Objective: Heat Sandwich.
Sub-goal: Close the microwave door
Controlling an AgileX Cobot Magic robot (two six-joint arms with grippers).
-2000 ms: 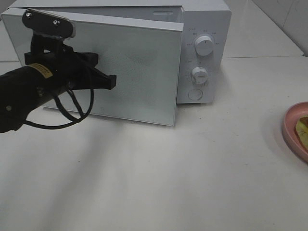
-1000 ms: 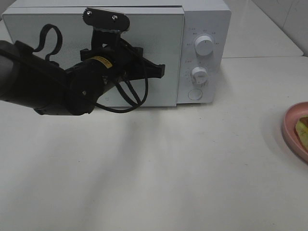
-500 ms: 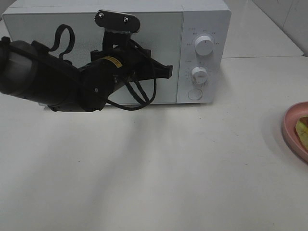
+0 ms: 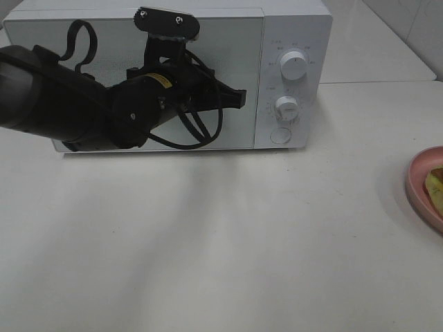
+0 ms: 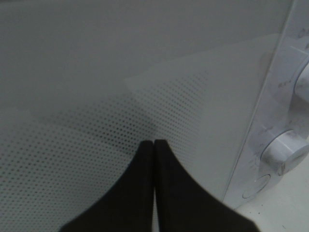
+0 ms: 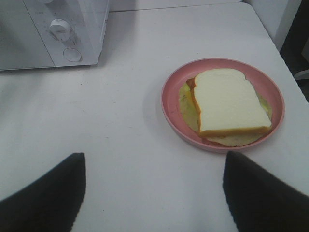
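Observation:
The sandwich (image 6: 227,101), white bread over yellow-green filling, lies on a pink plate (image 6: 169,96) on the table; only its edge (image 4: 436,183) shows at the far right of the high view. My right gripper (image 6: 152,193) hangs open a little short of the plate, holding nothing. The white microwave (image 4: 294,28) stands at the back with its door (image 4: 228,41) shut flat. My left gripper (image 4: 241,99) is shut and empty, its tips (image 5: 154,143) against the door's dotted glass near the control panel.
Two round knobs (image 4: 293,66) (image 4: 286,107) and a round button (image 4: 279,135) sit on the microwave's right panel. The left arm's black body and cable loop (image 4: 76,104) cover much of the door. The white table (image 4: 228,242) stretches between microwave and plate.
The door, ajar two seconds ago, has swung shut as my left gripper moved right against it. Over the last half second the arm has barely shifted.

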